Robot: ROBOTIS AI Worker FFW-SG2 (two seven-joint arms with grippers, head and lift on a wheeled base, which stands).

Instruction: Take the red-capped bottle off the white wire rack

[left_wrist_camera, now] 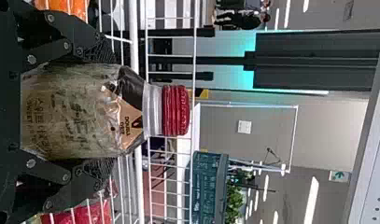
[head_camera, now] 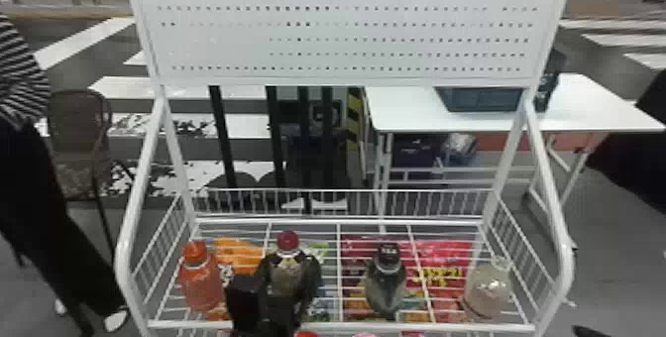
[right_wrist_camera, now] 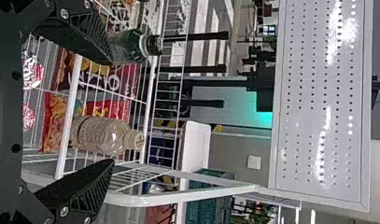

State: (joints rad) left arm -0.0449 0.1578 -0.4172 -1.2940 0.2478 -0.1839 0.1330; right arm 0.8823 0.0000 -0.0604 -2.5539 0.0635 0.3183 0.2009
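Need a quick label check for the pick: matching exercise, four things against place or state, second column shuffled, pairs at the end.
Column one
1. orange bottle
2. red-capped bottle
3. clear bottle
4. right end effector

Column two
A. far right on the white wire rack, head view
B. open, fingers apart
C. far left on the rack, head view
D. between the left end effector's fingers

Pairs: 1-C, 2-D, 3-A, 4-B
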